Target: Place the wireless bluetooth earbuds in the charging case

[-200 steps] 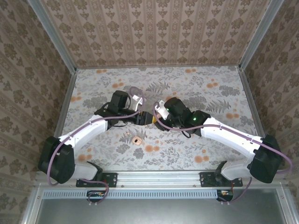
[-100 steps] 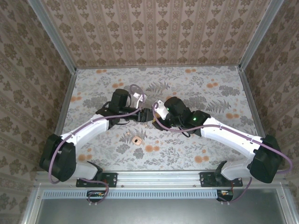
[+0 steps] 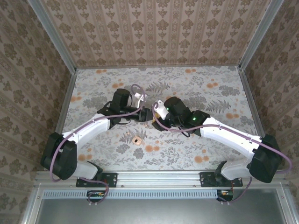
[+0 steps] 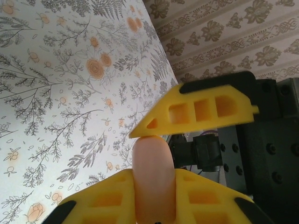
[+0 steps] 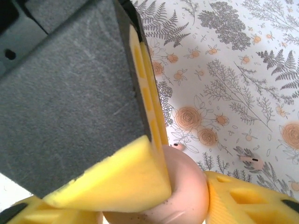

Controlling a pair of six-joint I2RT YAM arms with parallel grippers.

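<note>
Closure is the news here: the left claw [image 4: 154, 172], half spread a second ago, has clamped tight on the charging case [image 4: 153, 186]. The case shows edge-on as a salmon-pink lozenge at the bottom centre of the left wrist frame, pinched between that claw's yellow jaws. From overhead, the two wrists have drawn slightly closer at the middle of the frame, and the strip of yellow seen between them earlier is now mostly covered.

The right claw [image 5: 140, 205] has meanwhile begun to spread. Its jaws stand wide on either side of the same case, and one of its fingers [image 4: 196, 109] has its tip at the case's upper rim; whether it presses or merely touches cannot be told.

This reads as a handover of the case, apparently held above the worktop [image 5: 233, 70], to the left arm, likely freeing the right one. Two small pink pieces, judged to be the earbuds [image 5: 177, 146], lie loose on the worktop at the lower right of the right wrist frame, so nothing has gone into the case yet
</note>
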